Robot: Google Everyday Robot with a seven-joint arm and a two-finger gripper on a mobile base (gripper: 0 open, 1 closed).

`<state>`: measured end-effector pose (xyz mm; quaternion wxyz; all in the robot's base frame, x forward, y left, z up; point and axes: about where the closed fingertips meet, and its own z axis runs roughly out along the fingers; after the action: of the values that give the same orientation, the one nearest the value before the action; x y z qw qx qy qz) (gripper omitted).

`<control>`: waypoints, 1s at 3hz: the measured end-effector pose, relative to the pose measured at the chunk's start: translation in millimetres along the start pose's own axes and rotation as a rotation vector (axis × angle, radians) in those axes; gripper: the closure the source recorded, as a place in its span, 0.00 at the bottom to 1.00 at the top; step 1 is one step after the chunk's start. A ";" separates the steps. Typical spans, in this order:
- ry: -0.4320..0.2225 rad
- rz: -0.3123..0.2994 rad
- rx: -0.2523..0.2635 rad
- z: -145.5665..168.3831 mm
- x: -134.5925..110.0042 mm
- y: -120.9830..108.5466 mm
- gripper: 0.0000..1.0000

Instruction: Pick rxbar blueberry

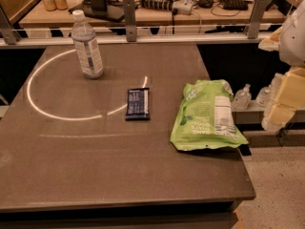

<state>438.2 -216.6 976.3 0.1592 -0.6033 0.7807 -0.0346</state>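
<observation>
The task is at its opening step, the approach: the rxbar blueberry [137,104] is not yet grasped and lies flat on the dark grey table [95,166], near the middle of its width and somewhat toward the far side, with its long axis running roughly away from the camera. The bar sits apart from its neighbours. The clear plastic water bottle [87,46] stands upright well off to its far left, and the large light-green snack bag [207,116] lies to its right with a bare strip of tabletop between them. The bright arc of a ring-shaped reflection crosses the surface just beside the bar's far end. The gripper [285,101] shows only as pale cream and white shapes at the right edge of the view, beyond the table's right side and past the green bag, well apart from the bar. From here I cannot tell how far it is open or whether it holds anything, though the bar itself is plainly untouched. By my reading, the next move calls for bringing the gripper leftward over the bag without brushing it and lining it up across the bar's narrow width. It then needs to come down close to the tabletop, since so thin a wrapper offers little height to pinch.
</observation>
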 end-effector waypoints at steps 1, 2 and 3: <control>0.000 -0.017 -0.002 -0.4 -2.0 0.6 0.00; 0.005 -0.220 -0.023 -5.1 -25.8 8.0 0.00; -0.030 -0.523 -0.077 -0.5 -78.1 25.5 0.00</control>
<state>431.6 -135.4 986.7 0.1333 -0.7908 0.5963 -0.0359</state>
